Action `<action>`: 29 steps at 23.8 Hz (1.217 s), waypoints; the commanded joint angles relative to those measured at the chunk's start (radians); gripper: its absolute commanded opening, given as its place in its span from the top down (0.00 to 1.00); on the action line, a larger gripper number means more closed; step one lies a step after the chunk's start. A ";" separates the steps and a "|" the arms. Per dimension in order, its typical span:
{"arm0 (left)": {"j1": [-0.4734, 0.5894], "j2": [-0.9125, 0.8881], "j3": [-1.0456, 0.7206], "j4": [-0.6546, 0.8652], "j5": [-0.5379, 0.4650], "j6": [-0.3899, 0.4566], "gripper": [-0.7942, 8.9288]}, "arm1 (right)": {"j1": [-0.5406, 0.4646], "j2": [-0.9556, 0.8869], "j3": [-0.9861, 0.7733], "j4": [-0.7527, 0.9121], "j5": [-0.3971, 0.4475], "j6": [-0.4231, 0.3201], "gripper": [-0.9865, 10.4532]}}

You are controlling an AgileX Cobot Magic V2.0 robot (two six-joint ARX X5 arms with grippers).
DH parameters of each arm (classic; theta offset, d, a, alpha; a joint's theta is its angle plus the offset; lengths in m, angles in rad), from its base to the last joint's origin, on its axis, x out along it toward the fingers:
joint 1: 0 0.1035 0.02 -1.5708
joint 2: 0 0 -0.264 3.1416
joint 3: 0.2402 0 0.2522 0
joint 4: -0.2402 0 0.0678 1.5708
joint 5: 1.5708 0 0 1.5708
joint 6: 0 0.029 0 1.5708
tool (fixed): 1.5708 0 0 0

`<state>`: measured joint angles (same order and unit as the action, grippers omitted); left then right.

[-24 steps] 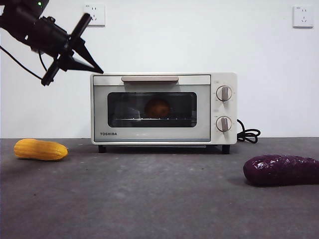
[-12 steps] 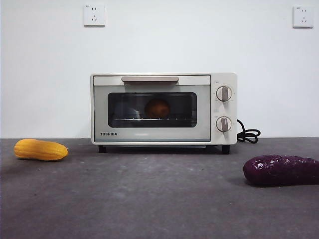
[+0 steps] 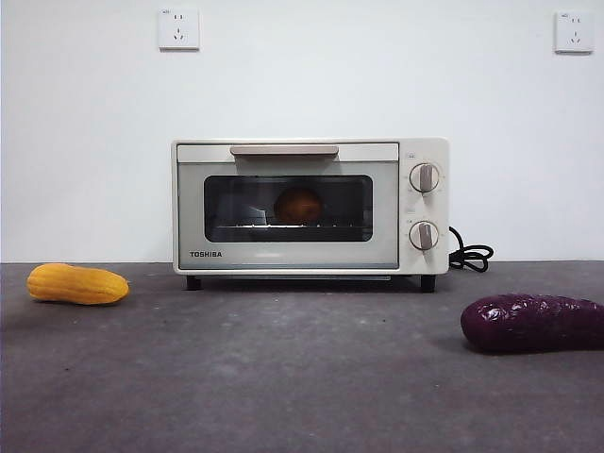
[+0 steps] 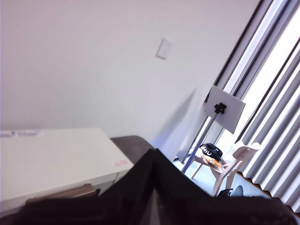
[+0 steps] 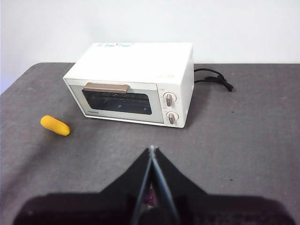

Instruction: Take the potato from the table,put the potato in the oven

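Our right gripper [image 5: 151,152] hangs high above the near part of the table [image 3: 302,377], its two black jaws pressed together to a point with nothing between them. Our left gripper [image 4: 153,154] is raised above the oven's top, jaws likewise closed and empty — it looks out over the cream casing toward the wall.

Nearest us in the front view lies the purple vegetable [image 3: 531,323], at the right side of the table. Farther back, on the left, rests the corn cob [image 3: 76,283]. Behind both, against the wall, stands the oven [image 3: 310,206] with its door closed — through the dark glass we see the potato [image 3: 298,205] sitting on the rack inside, about mid-width.
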<state>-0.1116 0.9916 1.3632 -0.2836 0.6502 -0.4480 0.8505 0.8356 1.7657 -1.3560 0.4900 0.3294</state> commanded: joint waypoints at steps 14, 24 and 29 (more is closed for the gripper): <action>0.008 0.052 0.000 -0.061 -0.035 0.173 0.92 | 0.001 0.000 -0.002 -0.022 0.001 0.005 0.91; 0.029 0.004 -0.023 -0.507 -0.419 0.793 0.92 | 0.001 0.000 -0.002 -0.022 0.001 0.005 0.91; 0.061 -0.144 -0.190 -0.315 -0.415 0.788 0.92 | 0.001 0.000 -0.002 -0.022 0.001 0.005 0.91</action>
<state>-0.0547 0.8700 1.2160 -0.6395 0.2367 0.3065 0.8505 0.8356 1.7657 -1.3560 0.4900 0.3294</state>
